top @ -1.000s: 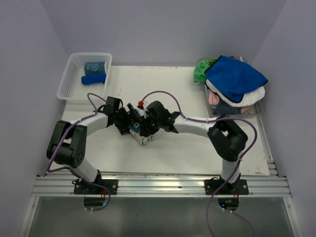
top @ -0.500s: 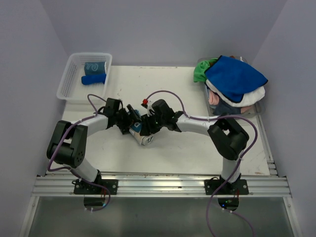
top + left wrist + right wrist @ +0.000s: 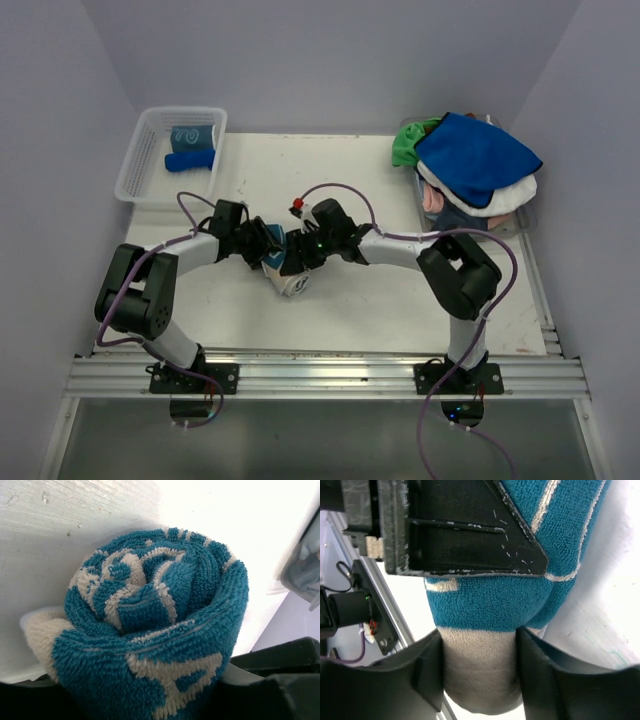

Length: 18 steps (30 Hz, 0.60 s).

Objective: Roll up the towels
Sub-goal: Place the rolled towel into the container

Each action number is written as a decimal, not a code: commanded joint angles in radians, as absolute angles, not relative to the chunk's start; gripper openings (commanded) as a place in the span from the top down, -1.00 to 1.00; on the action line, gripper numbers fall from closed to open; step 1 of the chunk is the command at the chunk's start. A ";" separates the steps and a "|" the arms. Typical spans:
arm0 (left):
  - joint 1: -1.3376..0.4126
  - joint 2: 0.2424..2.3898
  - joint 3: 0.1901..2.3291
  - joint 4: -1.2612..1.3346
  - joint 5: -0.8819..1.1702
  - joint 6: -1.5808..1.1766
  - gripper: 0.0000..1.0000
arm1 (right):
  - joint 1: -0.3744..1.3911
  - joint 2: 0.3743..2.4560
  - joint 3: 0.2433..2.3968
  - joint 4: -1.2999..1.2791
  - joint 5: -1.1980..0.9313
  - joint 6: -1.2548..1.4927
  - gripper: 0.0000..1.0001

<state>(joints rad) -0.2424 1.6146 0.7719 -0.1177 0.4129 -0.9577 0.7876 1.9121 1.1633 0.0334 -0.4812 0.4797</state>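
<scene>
A teal and beige towel, rolled into a tight cylinder, lies on the white table at centre. In the left wrist view its spiral end faces the camera. My left gripper is shut on the roll from the left, with the towel packed between its dark fingers. My right gripper is opening around the roll's beige end, one finger on each side. The left gripper's black finger plate presses on the teal part above.
A clear mesh basket at the back left holds a rolled teal towel and a rolled blue towel. At the back right is a pile of unrolled towels: blue on top, then green, white, pink.
My right gripper has opened a little around the roll. My left gripper has closed on the towel, which has hardly shifted.
</scene>
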 commanded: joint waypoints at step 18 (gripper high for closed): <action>-0.210 1.575 0.908 -0.230 0.390 -0.959 0.30 | 0.561 1.430 0.999 -0.078 -0.411 0.583 -0.77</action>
